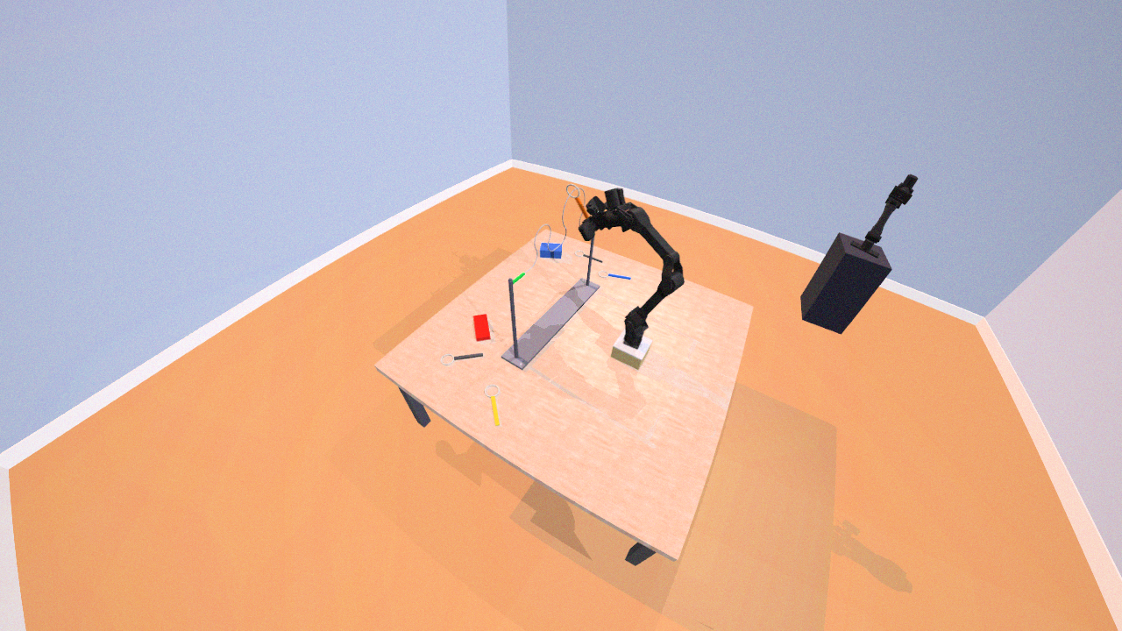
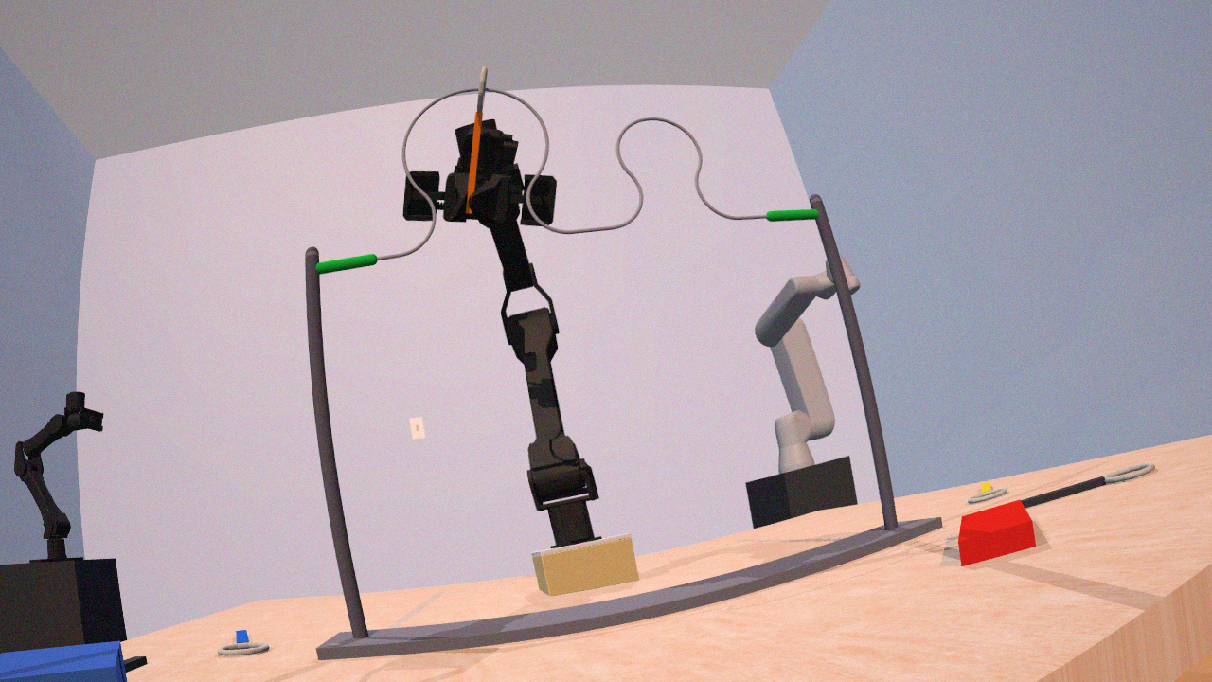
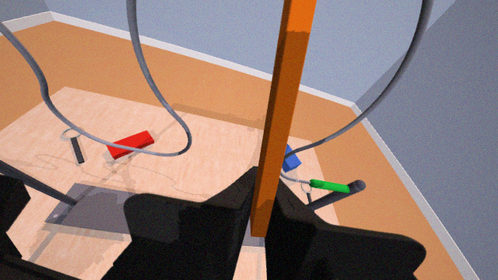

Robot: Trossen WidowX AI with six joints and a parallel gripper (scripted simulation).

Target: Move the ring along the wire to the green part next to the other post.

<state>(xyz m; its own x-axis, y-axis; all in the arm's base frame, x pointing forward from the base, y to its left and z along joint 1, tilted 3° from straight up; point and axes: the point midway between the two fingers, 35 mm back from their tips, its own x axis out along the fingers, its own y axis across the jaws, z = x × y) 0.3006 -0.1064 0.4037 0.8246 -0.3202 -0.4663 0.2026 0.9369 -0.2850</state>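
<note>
The ring [image 1: 572,185] [image 2: 484,73] stands upright at the top of the large loop of grey wire [image 2: 547,144] [image 3: 135,39]. It shows nearly edge-on in the exterior view, and the wire crosses it; contact is unclear. Its orange handle [image 1: 580,205] [image 2: 474,161] [image 3: 284,97] points down from it. My gripper [image 1: 586,223] [image 2: 471,200] [image 3: 261,172] is shut on the handle's lower part. In the exterior view, one green part [image 2: 347,262] [image 3: 330,186] is at the left post [image 2: 326,423], the other green part [image 2: 792,215] [image 1: 517,278] at the right post [image 2: 856,339]. The wrist view cuts off the ring.
A smaller wire loop rises between the large loop and the right post in the exterior view. A red block [image 1: 481,327] [image 2: 996,532] [image 3: 130,144] and a blue block [image 1: 550,250] [image 3: 292,159] lie on the table. Several other ringed handles lie around the stand's base [image 1: 549,322].
</note>
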